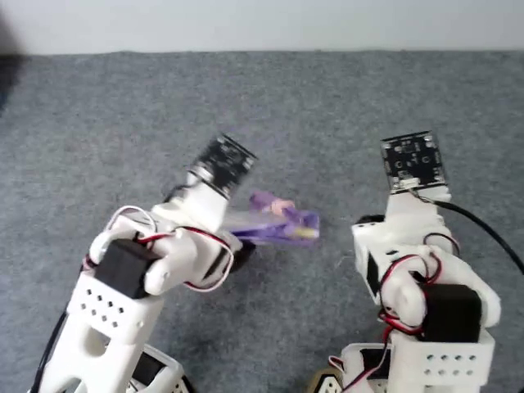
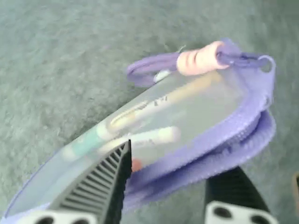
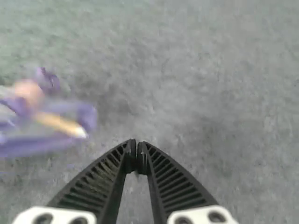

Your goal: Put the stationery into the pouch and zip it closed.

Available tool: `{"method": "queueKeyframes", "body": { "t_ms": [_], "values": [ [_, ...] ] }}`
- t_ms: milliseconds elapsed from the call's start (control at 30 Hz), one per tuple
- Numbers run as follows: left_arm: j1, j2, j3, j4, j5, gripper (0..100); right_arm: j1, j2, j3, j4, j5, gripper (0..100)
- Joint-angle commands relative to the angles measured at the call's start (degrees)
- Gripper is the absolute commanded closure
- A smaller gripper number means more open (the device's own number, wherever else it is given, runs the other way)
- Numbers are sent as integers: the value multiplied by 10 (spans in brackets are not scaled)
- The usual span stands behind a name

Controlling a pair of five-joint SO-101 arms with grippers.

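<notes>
A clear pouch with purple edging (image 1: 278,223) hangs tilted just above the grey carpet, right of the left arm. Several pens (image 2: 140,137) lie inside it, and a purple loop with a pink bead (image 2: 198,58) hangs from its far end. My left gripper (image 2: 168,172) is open around the pouch's zipper edge (image 2: 219,140), one finger on the clear face and the other under the purple side. My right gripper (image 3: 136,161) is shut on nothing, well above the carpet. The pouch (image 3: 42,126) lies off to one side of it, a short way apart.
Grey carpet (image 1: 327,106) covers the whole table. The right arm (image 1: 417,270) stands at the lower right, the left arm (image 1: 147,270) at the lower left. A pale wall edge runs along the back.
</notes>
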Motion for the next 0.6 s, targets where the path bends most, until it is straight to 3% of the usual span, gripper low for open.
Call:
{"method": "queueKeyframes", "body": {
  "t_ms": [0,200,567],
  "values": [
    [-37,-7,-44,3,34,752,9,7,-25,20,6,987],
    [-56,-26,-58,24,35,752,11,8,-24,24,6,990],
    [-56,-193,-73,16,69,751,10,8,-24,24,6,990]
  ]
}}
